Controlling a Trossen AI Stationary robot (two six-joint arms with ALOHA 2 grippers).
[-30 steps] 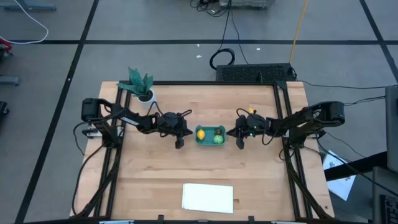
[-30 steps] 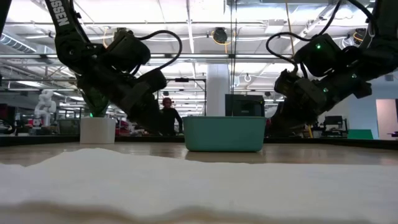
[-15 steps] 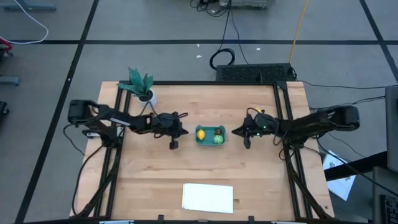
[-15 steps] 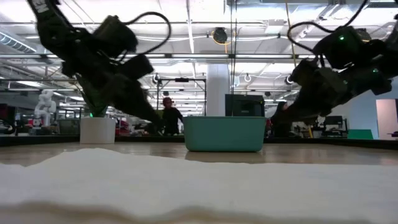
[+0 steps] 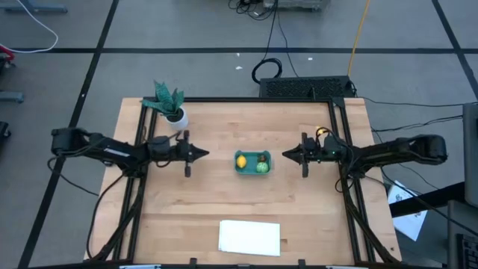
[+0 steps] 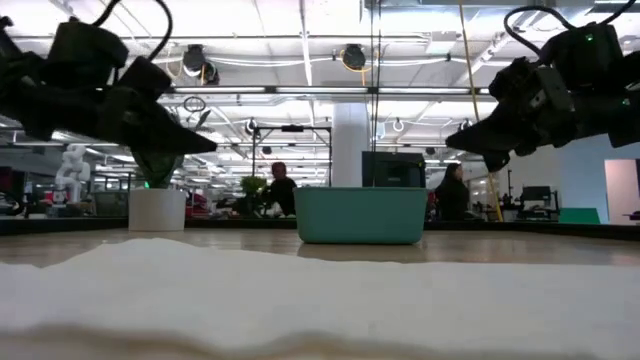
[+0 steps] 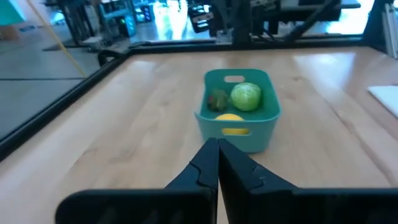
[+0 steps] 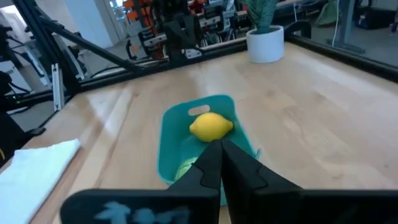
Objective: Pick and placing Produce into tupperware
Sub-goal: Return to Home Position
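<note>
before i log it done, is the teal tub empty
Not empty: the tub holds the lemon, green ball and a small dark green piece.

Even overhead light, faint shadows on the table [image 5: 224, 194], arms [image 6: 90, 85] dark against bright ceiling lamps [image 6: 345, 55]

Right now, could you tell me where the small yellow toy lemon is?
High view: the yellow lemon lies in the teal plastic tub, centre table, at its left end, beside the round green fruit.

High camera: straight down from far above, whole table [image 5: 187, 202] covered. Low camera: table height, level across it. My wrist cameras: near, facing each other over the left gripper [image 7: 216, 143] and right gripper [image 8: 221, 144]. All four share the tub [image 5: 253, 162] between them.
</note>
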